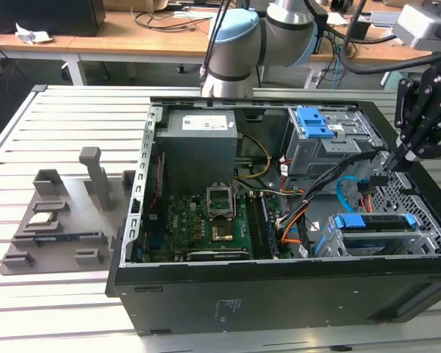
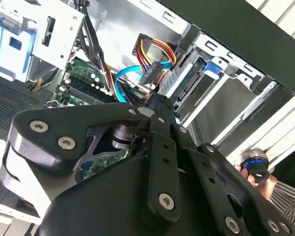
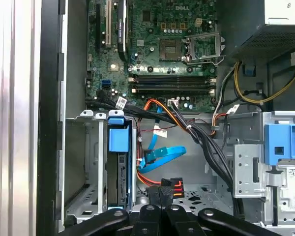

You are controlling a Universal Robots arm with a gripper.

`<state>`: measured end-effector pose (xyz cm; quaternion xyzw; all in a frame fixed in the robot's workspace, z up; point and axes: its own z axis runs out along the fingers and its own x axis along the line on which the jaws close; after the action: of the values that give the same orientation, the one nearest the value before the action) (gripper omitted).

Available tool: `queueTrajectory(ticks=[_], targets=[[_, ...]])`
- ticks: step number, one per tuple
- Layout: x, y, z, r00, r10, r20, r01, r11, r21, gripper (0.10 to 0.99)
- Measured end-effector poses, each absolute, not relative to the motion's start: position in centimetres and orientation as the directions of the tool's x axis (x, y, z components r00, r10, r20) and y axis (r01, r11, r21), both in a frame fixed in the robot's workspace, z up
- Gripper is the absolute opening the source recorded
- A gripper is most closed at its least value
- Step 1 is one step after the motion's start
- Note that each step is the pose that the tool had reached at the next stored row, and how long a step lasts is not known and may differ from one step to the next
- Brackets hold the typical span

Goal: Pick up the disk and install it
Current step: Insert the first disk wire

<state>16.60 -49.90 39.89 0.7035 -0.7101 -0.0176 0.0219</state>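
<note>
Exterior view first: an open computer case [image 1: 206, 294] lies on a slatted white table [image 1: 59, 118], and the gripper [image 1: 406, 156] hangs over the case's far end at the exterior view's right, its black fingers drawn together to a point with nothing visibly held. Below it, the disk [image 1: 375, 220] sits edge-up in the lower grey drive cage [image 1: 397, 243], its blue caddy end showing at the top. Second wrist view: the gripper's black linkages [image 2: 160, 128] meet near a bundle of coloured cables [image 2: 155, 54], with the cage and a blue caddy tab [image 2: 212, 66] just beyond. First wrist view: the disk [image 3: 122, 167] stands slotted in the cage beside the motherboard [image 3: 162, 54], near the closed fingertips [image 3: 160, 194].
</note>
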Motion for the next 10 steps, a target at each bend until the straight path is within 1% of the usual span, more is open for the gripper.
queueTrajectory(ticks=[1,3,10], targets=[[16.6,-48.7,39.6,-0.009,-1.0,0.006,-0.998,0.01,0.056,0.106],[16.6,-48.6,38.6,-0.009,-1.0,0.006,-0.998,0.009,0.056,0.106],[17.1,-48.6,37.3,-0.009,-1.0,0.01,-0.998,0.01,0.056,0.106]])
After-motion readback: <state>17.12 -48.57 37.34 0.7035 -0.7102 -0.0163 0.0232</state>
